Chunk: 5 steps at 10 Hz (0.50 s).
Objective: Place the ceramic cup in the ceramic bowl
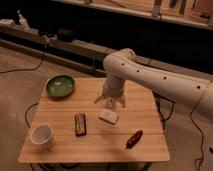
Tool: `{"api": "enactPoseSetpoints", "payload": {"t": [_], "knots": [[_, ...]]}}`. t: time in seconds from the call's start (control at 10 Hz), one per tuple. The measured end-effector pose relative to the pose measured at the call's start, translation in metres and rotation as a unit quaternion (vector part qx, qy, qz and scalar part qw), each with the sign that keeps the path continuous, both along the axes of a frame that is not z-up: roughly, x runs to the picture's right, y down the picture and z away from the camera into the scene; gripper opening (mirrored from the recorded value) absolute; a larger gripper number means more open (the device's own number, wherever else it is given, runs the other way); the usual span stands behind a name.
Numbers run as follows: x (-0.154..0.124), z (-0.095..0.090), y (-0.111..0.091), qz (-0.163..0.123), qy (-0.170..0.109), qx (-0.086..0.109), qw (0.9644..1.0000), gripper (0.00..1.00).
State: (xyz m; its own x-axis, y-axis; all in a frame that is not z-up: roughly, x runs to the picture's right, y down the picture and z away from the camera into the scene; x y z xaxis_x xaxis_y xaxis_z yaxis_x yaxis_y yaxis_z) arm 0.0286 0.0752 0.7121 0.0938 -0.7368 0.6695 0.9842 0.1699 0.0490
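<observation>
The white ceramic cup [42,135] stands upright at the near left corner of the wooden table [145,147]. At the far left of the table sits the green ceramic bowl [60,85], with nothing in it. My gripper [110,102] hangs over the middle of the table, pointing down, well above the tabletop and farther back than a whitish block [108,117]. Its fingers are spread open and hold nothing. It is well to the right of both the cup and the bowl.
A dark rectangular bar [80,124] lies between the cup and the whitish block. A reddish-brown packet [134,139] lies near the front right. My white arm [160,82] reaches in from the right. Cables and a low ledge run behind the table.
</observation>
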Motion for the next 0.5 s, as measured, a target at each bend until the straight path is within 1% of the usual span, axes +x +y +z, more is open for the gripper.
{"api": "enactPoseSetpoints", "payload": {"t": [0.1,0.2,0.3,0.4,0.5], "knots": [[-0.011,-0.002,-0.001,-0.022,-0.019,0.004,0.9996,0.8],[-0.029,-0.007,-0.002,-0.06,-0.051,0.013,0.9968,0.8],[-0.048,-0.012,-0.001,-0.098,-0.081,0.021,0.9916,0.8],[-0.068,-0.017,0.001,-0.138,-0.112,0.031,0.9836,0.8],[-0.083,-0.02,0.003,-0.168,-0.136,0.039,0.9757,0.8]]}}
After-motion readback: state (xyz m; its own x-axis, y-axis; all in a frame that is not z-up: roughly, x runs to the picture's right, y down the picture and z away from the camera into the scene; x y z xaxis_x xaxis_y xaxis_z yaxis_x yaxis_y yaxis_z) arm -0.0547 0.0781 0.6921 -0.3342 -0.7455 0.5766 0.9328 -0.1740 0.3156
